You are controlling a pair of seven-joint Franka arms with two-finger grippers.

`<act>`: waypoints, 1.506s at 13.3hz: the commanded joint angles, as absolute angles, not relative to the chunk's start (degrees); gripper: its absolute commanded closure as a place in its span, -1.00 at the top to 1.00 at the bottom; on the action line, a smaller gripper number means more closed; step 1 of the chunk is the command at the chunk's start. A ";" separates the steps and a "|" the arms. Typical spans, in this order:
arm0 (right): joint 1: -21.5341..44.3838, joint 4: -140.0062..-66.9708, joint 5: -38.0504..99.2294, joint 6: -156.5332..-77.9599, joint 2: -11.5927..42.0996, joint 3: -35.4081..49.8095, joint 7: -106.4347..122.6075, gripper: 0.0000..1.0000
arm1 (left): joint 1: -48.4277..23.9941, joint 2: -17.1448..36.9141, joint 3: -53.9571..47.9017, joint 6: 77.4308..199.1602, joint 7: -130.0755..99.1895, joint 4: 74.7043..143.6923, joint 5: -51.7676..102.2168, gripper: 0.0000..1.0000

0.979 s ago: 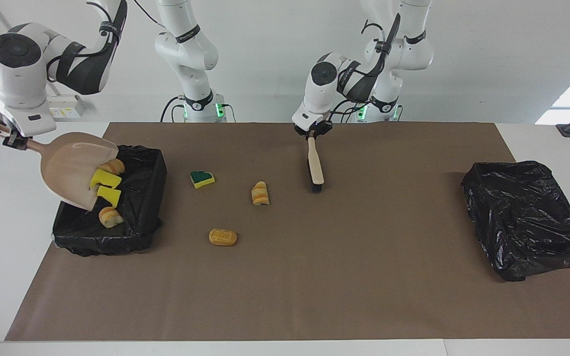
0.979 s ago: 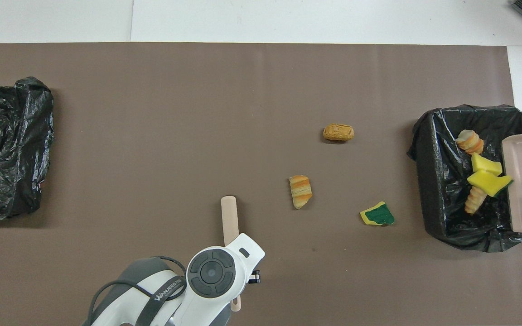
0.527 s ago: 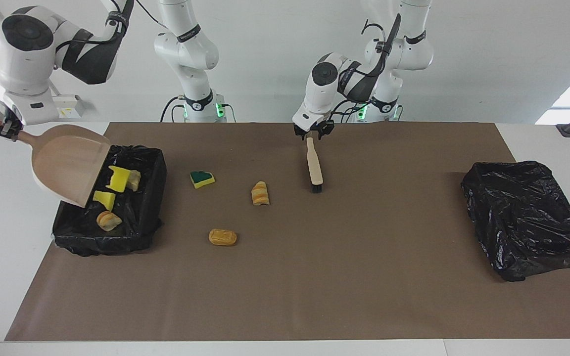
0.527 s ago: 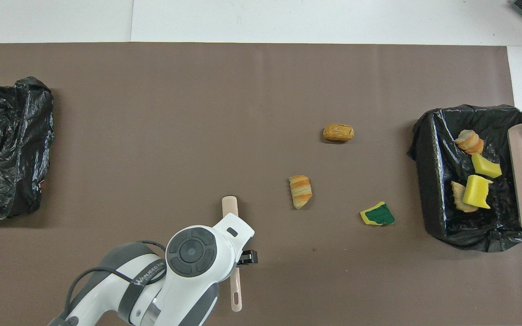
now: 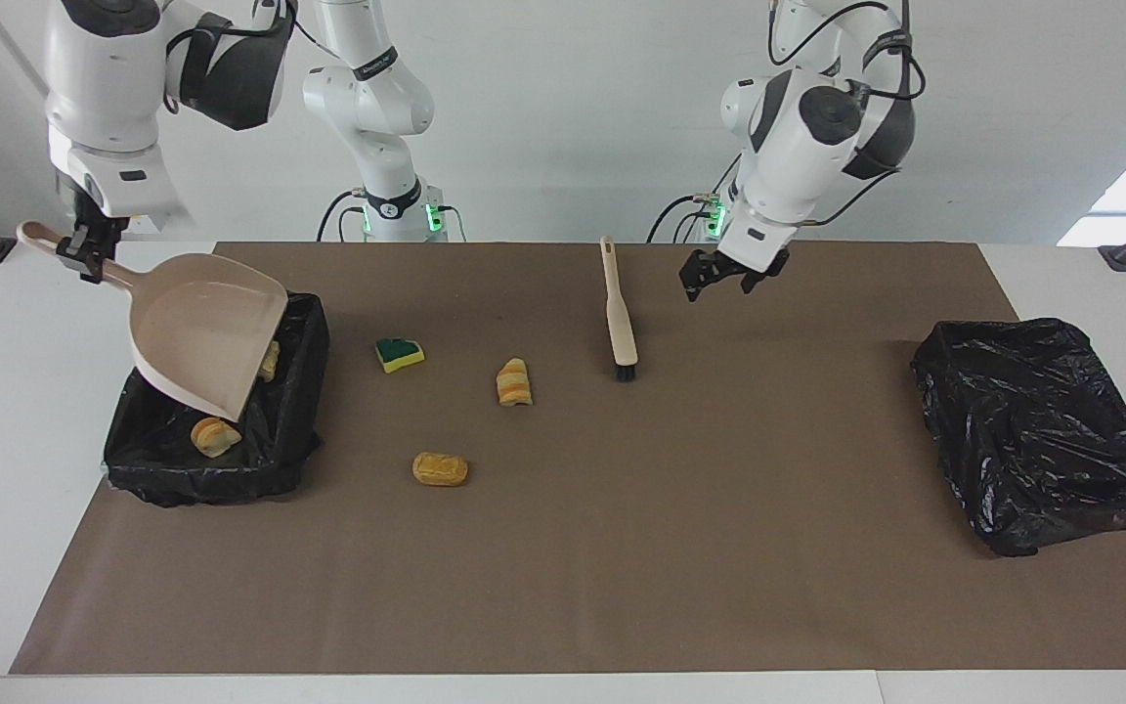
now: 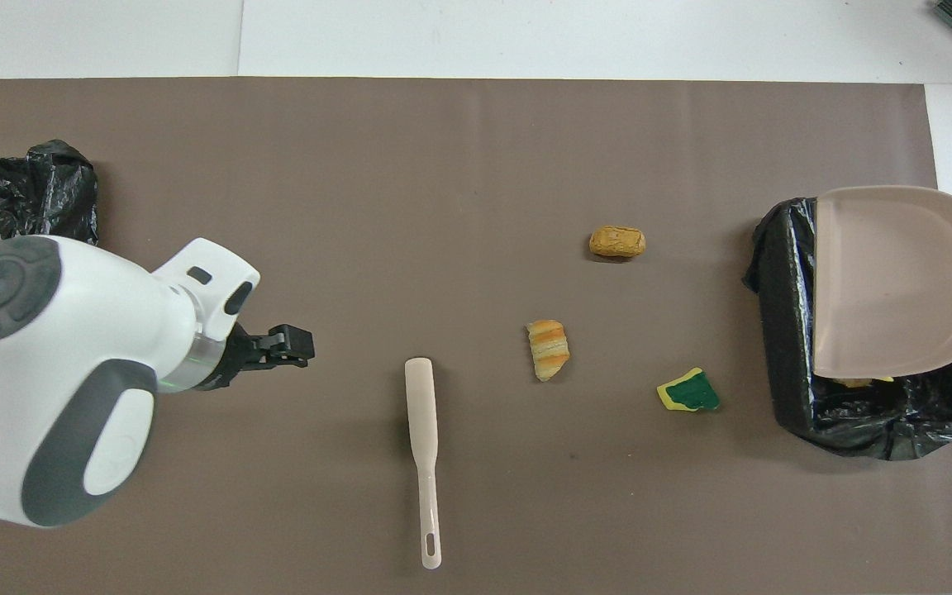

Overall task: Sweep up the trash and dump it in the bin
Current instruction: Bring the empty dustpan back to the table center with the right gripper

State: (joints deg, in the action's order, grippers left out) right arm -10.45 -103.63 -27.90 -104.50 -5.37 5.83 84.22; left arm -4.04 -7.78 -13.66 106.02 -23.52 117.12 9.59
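Hovering open over bare mat beside the brush [image 5: 619, 315], left gripper [image 5: 716, 277]; right gripper [image 5: 84, 252] clamps dustpan [image 5: 203, 330] over bin's rim [image 5: 314, 337].

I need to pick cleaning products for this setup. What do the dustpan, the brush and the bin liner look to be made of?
The dustpan looks like smooth beige plastic: uniform colour, soft sheen, one moulded piece. The brush has a matching pale handle, plastic or possibly painted wood, with dark bristles at its end. The bin liner looks like thin black plastic film: crinkled, glossy, draped over the rim.
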 commanded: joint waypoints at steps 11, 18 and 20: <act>9.82 -101.00 -9.58 -110.20 9.21 5.98 14.91 -1.00 | -1.14 -6.24 -0.88 92.04 -1.14 96.71 2.64 1.00; 23.10 -86.34 -7.82 -111.09 23.44 6.68 -16.58 -1.00 | -1.14 -2.02 -0.79 86.83 -1.14 87.63 1.15 1.00; 27.84 -80.54 -7.82 -111.18 28.80 6.68 -24.92 -1.00 | -1.23 -2.63 -0.70 87.19 -1.05 88.24 1.41 1.00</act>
State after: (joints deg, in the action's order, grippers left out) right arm 24.89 -88.36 -9.09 -111.60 22.76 6.69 -19.27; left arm -1.73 -3.02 -0.45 88.59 -1.88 89.77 2.37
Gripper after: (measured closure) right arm 0.683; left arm 0.000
